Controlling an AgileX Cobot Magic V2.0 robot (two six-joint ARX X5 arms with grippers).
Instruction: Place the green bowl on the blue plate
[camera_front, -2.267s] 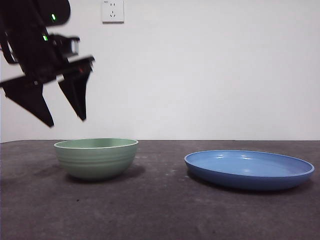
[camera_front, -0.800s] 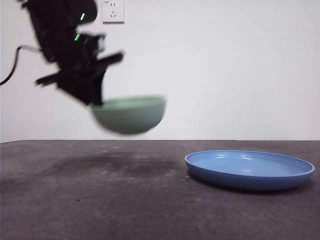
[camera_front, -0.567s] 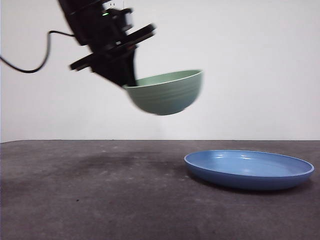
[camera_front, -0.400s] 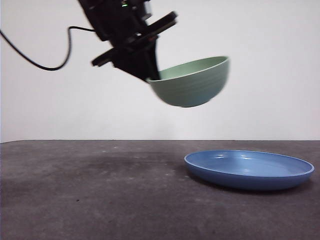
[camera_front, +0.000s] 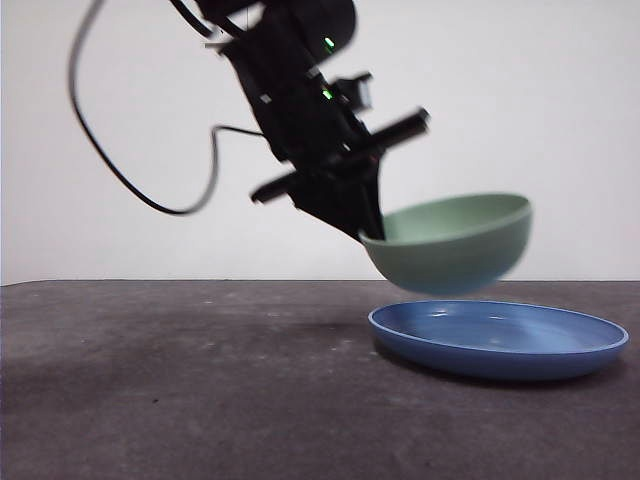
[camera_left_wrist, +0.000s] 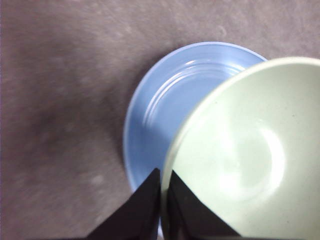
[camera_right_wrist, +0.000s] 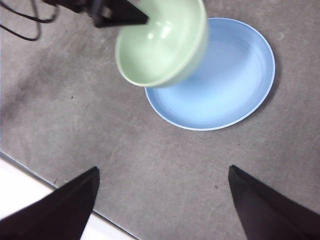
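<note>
The green bowl (camera_front: 452, 243) hangs tilted just above the left part of the blue plate (camera_front: 498, 338), clear of it. My left gripper (camera_front: 368, 232) is shut on the bowl's left rim; the left wrist view shows its jaws pinching the bowl (camera_left_wrist: 245, 155) at the rim (camera_left_wrist: 163, 182), with the plate (camera_left_wrist: 165, 110) underneath. The right wrist view looks down on the bowl (camera_right_wrist: 162, 42) over the plate (camera_right_wrist: 220, 85). My right gripper (camera_right_wrist: 162, 200) stands open, well away from both, with nothing between its jaws.
The dark grey tabletop (camera_front: 200, 380) spreads to the left of the plate. A black cable (camera_front: 110, 170) loops from the left arm. In the right wrist view the table's edge (camera_right_wrist: 45, 180) runs near my right gripper.
My left gripper closed on the bowl at the left, lifted it, and carried it rightward; over the last half second it came down to just above the plate.
</note>
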